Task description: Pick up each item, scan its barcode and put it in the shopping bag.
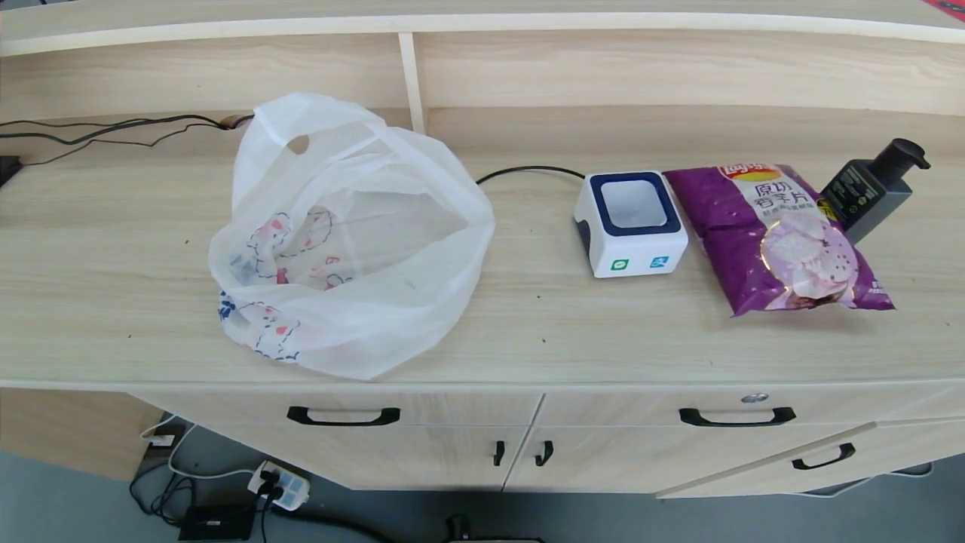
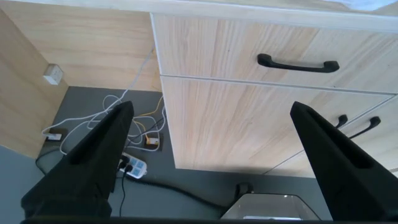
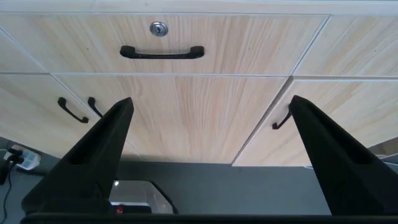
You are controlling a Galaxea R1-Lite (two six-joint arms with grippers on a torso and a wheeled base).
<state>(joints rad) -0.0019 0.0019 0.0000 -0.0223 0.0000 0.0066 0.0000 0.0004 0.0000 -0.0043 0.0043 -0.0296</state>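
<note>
Your light wooden tabletop (image 1: 528,332) carries everything, with a raised wooden back shelf (image 1: 603,68) behind it. Largest on it is the white translucent plastic shopping bag (image 1: 354,249), slumped on the left with its mouth open upward. On the right lies the purple crisp packet (image 1: 784,241), flat and face up. The white and blue square barcode scanner (image 1: 629,226) sits between bag and packet, just beside the packet, window facing up. A dark grey pump bottle (image 1: 867,192) lies tilted at the packet's far right corner. A thin black cable (image 1: 528,170) curves from behind the scanner toward the bag.

The head view gives you the tabletop and its items. The wrist views give you the cabinet fronts below it. The left one looks at a black drawer handle (image 2: 298,63) and a white power strip (image 2: 134,167) on the floor, the right at a drawer with a round lock (image 3: 158,28).

Your left end effector (image 2: 211,112) and right end effector (image 3: 211,102) both have fingers spread wide, gripping nothing and touching nothing.
</note>
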